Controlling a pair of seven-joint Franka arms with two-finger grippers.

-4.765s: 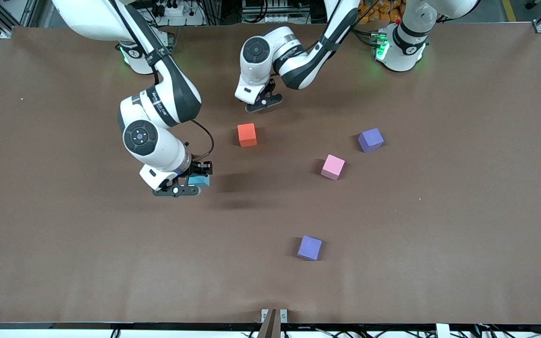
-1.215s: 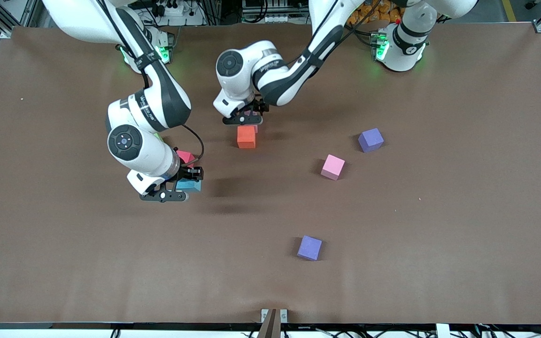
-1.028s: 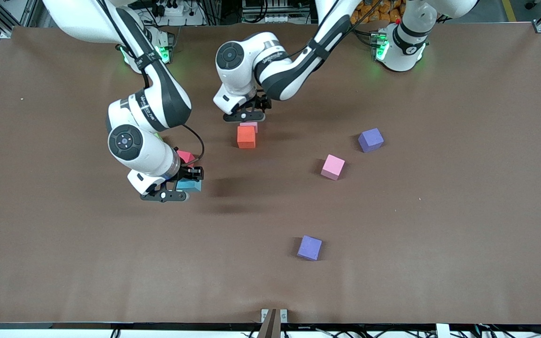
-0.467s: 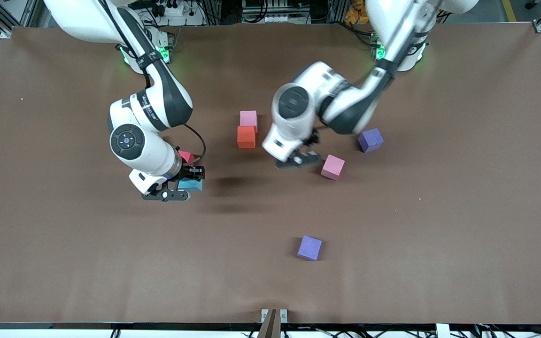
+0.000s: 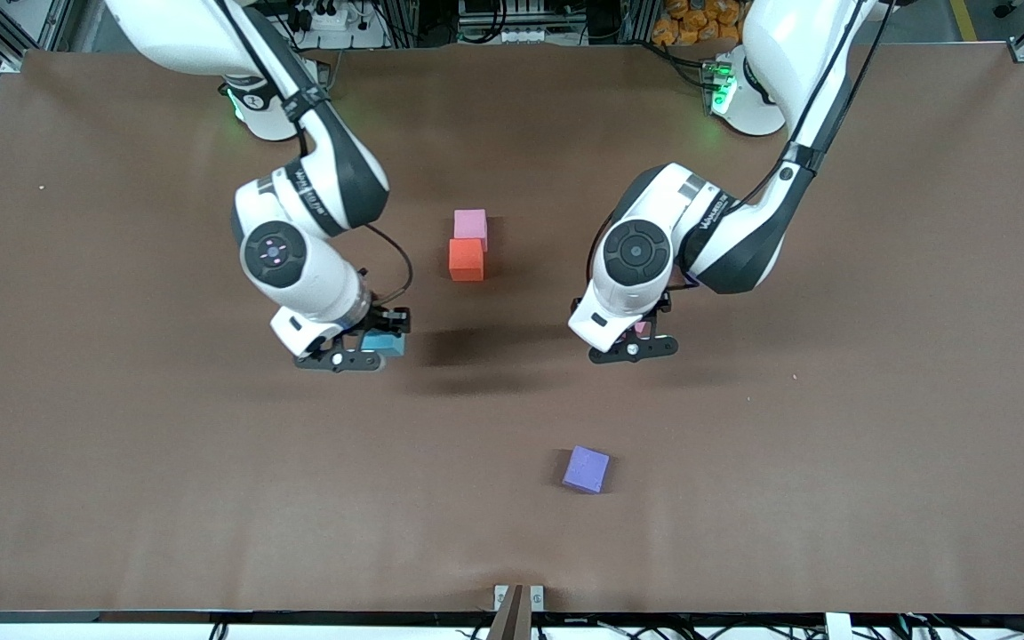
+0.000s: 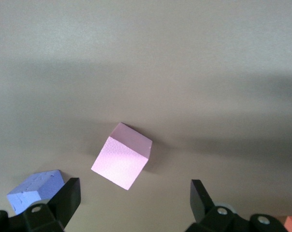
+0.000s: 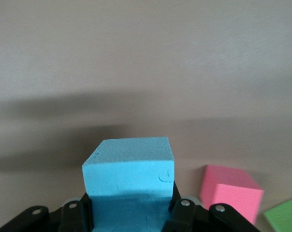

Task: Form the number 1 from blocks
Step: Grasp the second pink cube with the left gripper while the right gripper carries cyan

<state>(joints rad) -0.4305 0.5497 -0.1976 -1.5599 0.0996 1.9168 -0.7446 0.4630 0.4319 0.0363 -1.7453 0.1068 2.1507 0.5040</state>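
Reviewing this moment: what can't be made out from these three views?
- Front view: the left arm hides the pink cube and a purple cube; only the left wrist view shows them.
- Front view: the right arm hides the red cube and green cube, the latter cut off in the right wrist view.

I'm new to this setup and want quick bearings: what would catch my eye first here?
The right gripper holds a light blue cube shut between its fingers, above the table toward the right arm's end. The left gripper hovers open over a pink cube. Mid-table, another pink cube touches an orange cube that lies just nearer the front camera.
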